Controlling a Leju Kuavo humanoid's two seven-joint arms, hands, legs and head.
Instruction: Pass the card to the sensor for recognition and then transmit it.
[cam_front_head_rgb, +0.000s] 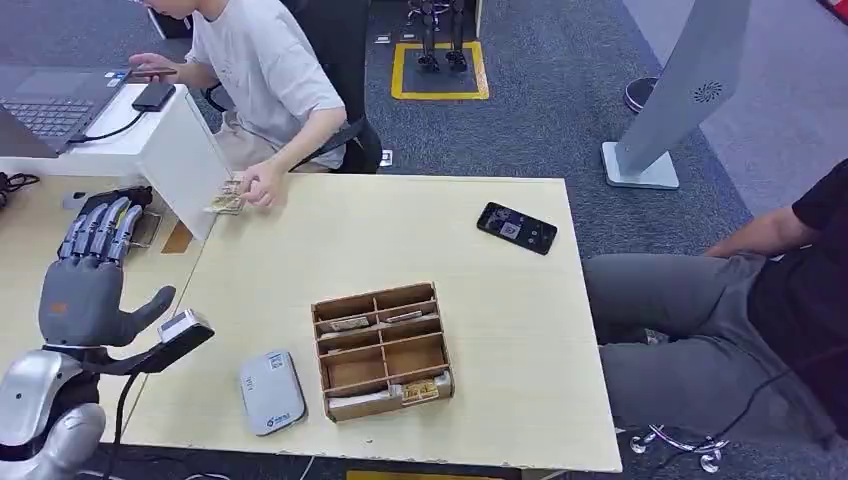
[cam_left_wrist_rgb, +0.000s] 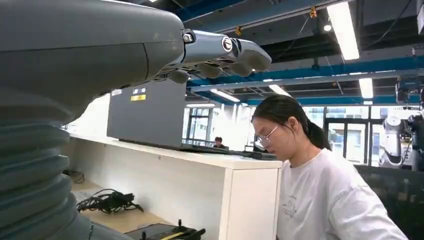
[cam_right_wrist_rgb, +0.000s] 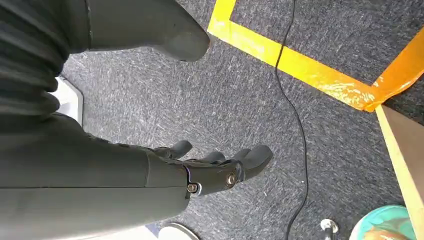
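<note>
Left robot hand (cam_front_head_rgb: 90, 280) spread, empty | right robot hand (cam_right_wrist_rgb: 210, 167) spread over floor | one sensor (cam_front_head_rgb: 271, 391), one card box (cam_front_head_rgb: 382, 349) right of left robot hand

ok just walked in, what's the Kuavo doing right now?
Nothing is in hand yet. The left hand is raised over the table's left side, fingers spread and empty. The right hand hangs open above the carpet. The cards sit in the wooden organizer beside the grey sensor. A seated person's hand handles cards at the far edge.
</note>
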